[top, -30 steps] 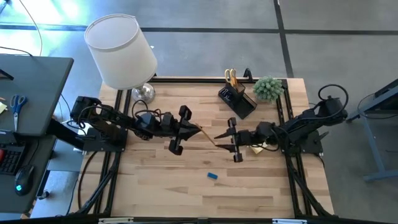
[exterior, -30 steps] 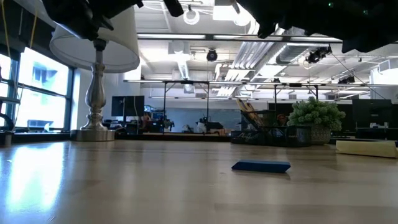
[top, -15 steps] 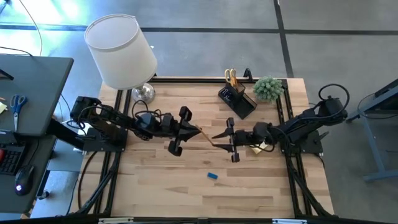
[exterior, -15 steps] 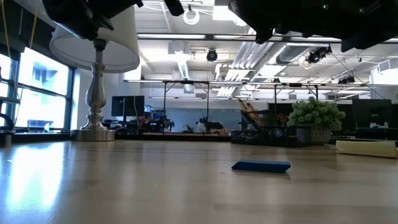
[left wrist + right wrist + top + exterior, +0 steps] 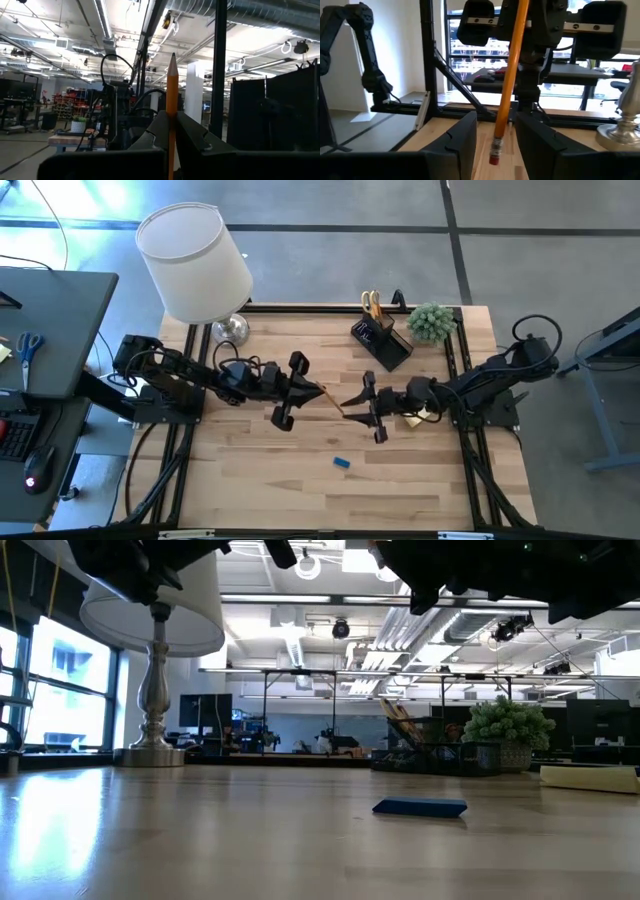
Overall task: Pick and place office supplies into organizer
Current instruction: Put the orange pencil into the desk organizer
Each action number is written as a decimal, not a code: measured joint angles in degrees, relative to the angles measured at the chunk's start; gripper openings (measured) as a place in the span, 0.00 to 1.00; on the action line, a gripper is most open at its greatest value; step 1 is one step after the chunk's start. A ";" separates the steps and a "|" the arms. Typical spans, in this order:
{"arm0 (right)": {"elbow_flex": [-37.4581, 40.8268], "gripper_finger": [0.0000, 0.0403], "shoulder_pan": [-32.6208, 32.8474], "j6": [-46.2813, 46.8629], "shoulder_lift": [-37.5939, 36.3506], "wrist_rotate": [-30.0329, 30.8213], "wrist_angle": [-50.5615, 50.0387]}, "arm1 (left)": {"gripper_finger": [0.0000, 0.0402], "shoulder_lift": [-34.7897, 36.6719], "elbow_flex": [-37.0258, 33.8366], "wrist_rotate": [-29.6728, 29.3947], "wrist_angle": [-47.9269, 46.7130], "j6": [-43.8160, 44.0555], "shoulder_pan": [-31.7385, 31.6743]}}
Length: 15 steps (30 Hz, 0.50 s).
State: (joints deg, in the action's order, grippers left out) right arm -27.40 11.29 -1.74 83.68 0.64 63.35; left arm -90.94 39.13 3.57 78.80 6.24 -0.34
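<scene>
An orange pencil (image 5: 333, 402) hangs in the air over the middle of the table, with my left gripper (image 5: 318, 392) shut on it. It stands steeply, sharpened point (image 5: 173, 57) up and eraser end (image 5: 494, 159) down. My right gripper (image 5: 348, 404) is open. Its two fingers (image 5: 465, 137) stand on either side of the pencil's lower end without touching it. The black organizer (image 5: 382, 340) stands at the far edge with yellow-handled scissors (image 5: 371, 305) upright in it. A blue eraser (image 5: 341, 463) lies flat on the table nearer the front. My left gripper pinches the pencil's shaft (image 5: 171, 117) between its two fingers, below the sharpened point. The fingers come from the table's left, slanting slightly upward, and lie across the pencil. The pencil is lifted clear of the table, its eraser end leaning toward my right gripper.
A white-shaded lamp (image 5: 195, 262) stands at the far left corner and a small green plant (image 5: 432, 321) beside the organizer. A yellow pad (image 5: 590, 778) lies under my right arm. Bare wood (image 5: 260, 470) stretches along the near side.
My right gripper has tipped and rolled slightly, and its fingertips have edged a little toward my left gripper, around the pencil's eraser end. The pencil and my left gripper have kept still.
</scene>
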 joint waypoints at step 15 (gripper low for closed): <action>0.00 0.32 -0.04 1.84 -0.01 -0.11 -2.82 | 0.00 0.00 0.00 -0.02 -0.89 0.00 0.00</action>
State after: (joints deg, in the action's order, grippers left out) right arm -27.40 11.25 0.10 83.68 0.54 60.53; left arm -90.94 39.13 3.55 77.91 6.24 -0.34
